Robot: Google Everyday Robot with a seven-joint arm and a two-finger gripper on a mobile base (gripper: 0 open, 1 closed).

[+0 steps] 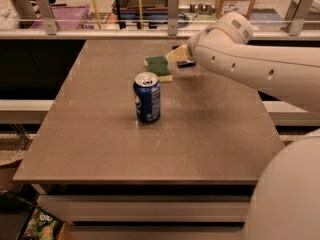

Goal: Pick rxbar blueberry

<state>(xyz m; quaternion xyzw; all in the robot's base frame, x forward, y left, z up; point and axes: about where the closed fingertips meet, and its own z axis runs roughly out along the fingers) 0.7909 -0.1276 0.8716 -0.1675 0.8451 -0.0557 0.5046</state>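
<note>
Nearest on the surface (100, 149) stands the soda can (147, 96), and behind it lies the sponge (158, 65). Just beyond, the pincer (178, 55) hovers by the snack bar (186, 63), a dark sliver mostly hidden under the arm. The pincer should come down squarely over the bar, clear of the sponge. Whether the pincer is apart or together cannot be told.

No lettering can be read; white marks on the blue can (147, 98) are illegible. The claw (179, 55) hangs over the worktop's (210, 134) far side.
</note>
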